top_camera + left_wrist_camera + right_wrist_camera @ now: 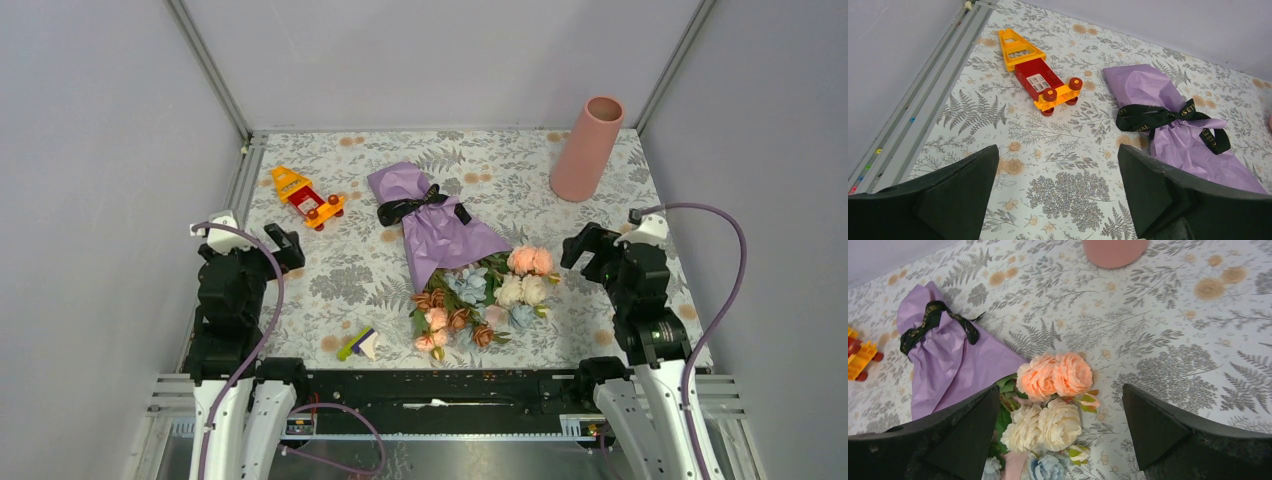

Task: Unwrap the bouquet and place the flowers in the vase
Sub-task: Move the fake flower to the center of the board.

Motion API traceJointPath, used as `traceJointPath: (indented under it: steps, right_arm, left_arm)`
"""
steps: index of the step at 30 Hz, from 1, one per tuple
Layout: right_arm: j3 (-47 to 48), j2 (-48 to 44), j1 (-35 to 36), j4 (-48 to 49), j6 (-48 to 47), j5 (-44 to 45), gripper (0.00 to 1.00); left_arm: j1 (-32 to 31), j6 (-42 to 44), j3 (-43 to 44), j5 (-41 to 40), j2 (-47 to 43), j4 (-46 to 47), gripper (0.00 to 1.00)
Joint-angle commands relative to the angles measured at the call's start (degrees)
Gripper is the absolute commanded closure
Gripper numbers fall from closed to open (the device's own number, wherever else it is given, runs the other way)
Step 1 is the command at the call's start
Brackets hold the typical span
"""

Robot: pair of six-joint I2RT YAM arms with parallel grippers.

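Ahead of the jaws of the right gripper [1059, 390], the top edge cuts off the vase [1114, 250]. Past its left jaw, purple paper [953, 365] hides the stems.

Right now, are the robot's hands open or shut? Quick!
Left hand: open, holding nothing.
Right hand: open, holding nothing.

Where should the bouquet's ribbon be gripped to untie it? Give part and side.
Probably the loose tail of the black ribbon bow, from above on the robot's right: it sticks out sideways from the knot, while the knot hugs the purple paper.
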Motion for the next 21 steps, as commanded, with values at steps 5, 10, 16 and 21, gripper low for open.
traceJointPath:
  steps: [5, 10, 16, 21]
  right_arm:
    - [5.3, 12.9, -0.11, -0.36, -2.66, -22.41, 0.02]
    - [8.8, 22.17, 6.38, -1.92, -1.16, -19.5, 0.05]
    - [12.27, 31.02, 26.48, 2.76, 3.73, -5.97, 0.16]
    - [22.07, 44.6, 40.2, 3.33, 2.68, 2.05, 0.18]
  left_arm:
    - [0.27, 1.14, 0.07, 1.0, 0.96, 1.1, 0.01]
    - [0.27, 1.16, 0.24, 8.78, 2.91, 1.47, 0.01]
    - [0.28, 1.47, 0.28, 12.02, 3.97, 1.77, 0.01]
    - [0.28, 1.6, 0.15, 12.78, 4.06, 1.79, 0.01]
